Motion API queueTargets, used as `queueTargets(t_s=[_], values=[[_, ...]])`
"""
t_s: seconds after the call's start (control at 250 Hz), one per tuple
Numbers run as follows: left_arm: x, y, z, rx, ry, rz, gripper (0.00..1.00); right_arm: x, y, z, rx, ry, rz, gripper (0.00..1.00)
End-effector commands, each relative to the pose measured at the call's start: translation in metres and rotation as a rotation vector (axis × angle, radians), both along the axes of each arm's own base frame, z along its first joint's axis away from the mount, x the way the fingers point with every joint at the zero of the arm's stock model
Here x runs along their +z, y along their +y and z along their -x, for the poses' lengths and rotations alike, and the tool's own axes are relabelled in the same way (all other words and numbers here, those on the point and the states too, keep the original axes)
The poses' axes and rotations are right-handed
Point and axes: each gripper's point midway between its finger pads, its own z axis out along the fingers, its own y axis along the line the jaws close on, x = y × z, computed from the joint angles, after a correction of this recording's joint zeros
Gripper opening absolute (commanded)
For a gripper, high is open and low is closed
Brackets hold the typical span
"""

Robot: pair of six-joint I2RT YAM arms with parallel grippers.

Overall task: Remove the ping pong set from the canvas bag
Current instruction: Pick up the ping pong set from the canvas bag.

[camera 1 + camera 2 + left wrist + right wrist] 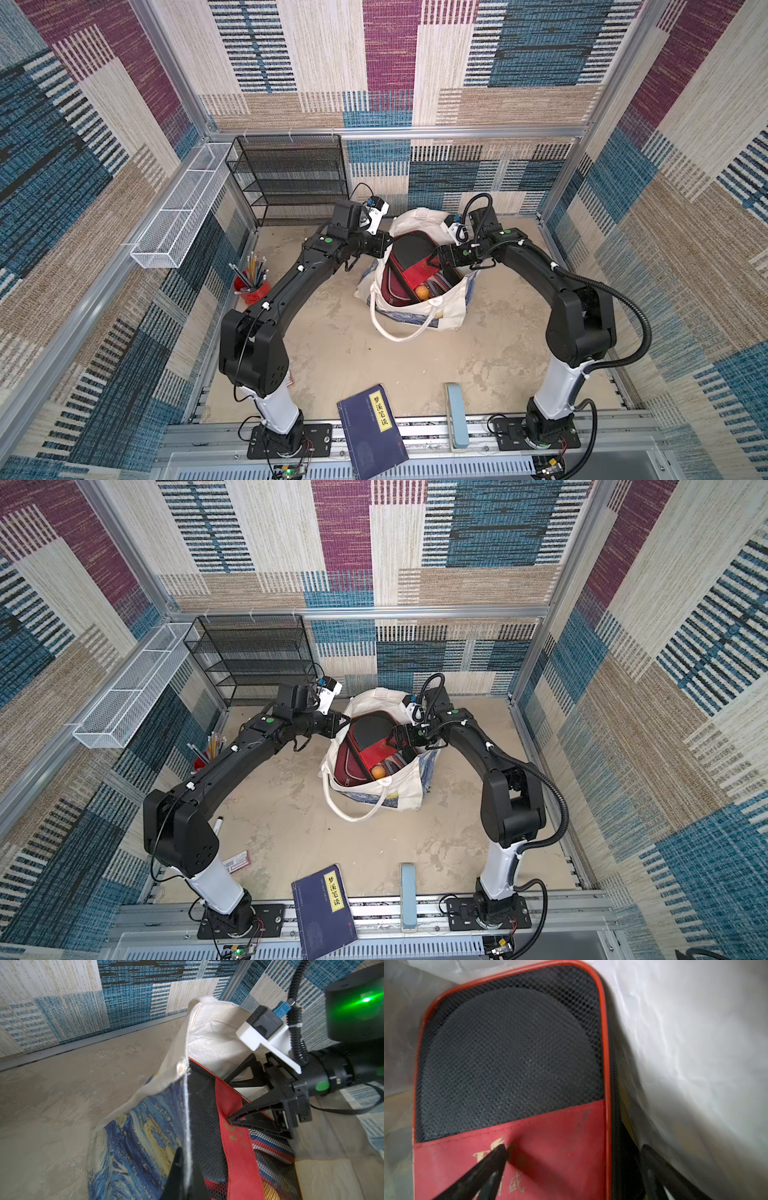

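Inside canvas bag (pixel 452 309), right gripper (pixel 574 1147) gapes astride black-red case (pixel 508 1053) edge — could grab bag wall too; left gripper (pixel 390 240) pinches rim.

My tabletop (pixel 332 340) bears the canvas bag (pixel 453 311) toward twelve o'clock, pencil cup (pixel 249 289) at nine, book (pixel 376 432) and perhaps a sponge (pixel 456 415) at six.

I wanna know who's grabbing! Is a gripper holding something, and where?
The left gripper pinches the canvas bag by its top rim. The right gripper is open around the edge of the black-red case, holding nothing.
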Motion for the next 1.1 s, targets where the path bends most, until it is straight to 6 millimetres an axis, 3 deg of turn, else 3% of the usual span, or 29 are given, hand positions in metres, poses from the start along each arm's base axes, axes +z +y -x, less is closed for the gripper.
queueTargets(t_s=[0.0, 0.208, 0.26, 0.488, 0.744, 0.856, 0.876, 1.092], values=[[0.005, -0.009, 0.004, -0.058, -0.018, 0.041, 0.0, -0.009, 0.02, 0.014, 0.128, 0.038, -0.121, 0.99], [0.003, -0.015, 0.005, -0.091, -0.02, 0.06, 0.0, -0.019, 0.032, 0.026, 0.192, 0.081, -0.214, 1.0], [0.002, -0.015, 0.005, -0.094, -0.019, 0.062, 0.0, -0.018, 0.033, 0.027, 0.199, 0.084, -0.227, 0.95], [0.001, -0.016, 0.005, -0.095, -0.017, 0.066, 0.0, -0.002, 0.033, 0.032, 0.212, 0.066, -0.244, 0.39], [0.0, -0.008, 0.005, -0.053, -0.011, 0.035, 0.0, 0.056, 0.027, 0.025, 0.185, -0.057, -0.207, 0.0], [0.002, 0.003, 0.002, -0.005, -0.011, -0.008, 0.0, 0.077, 0.023, 0.025, 0.159, -0.095, -0.189, 0.0], [0.002, 0.004, 0.002, 0.001, -0.009, -0.015, 0.0, 0.09, 0.022, 0.022, 0.153, -0.126, -0.187, 0.0], [0.015, 0.027, -0.003, 0.08, -0.027, -0.064, 0.0, 0.148, 0.006, 0.019, 0.064, -0.262, -0.129, 0.0]])
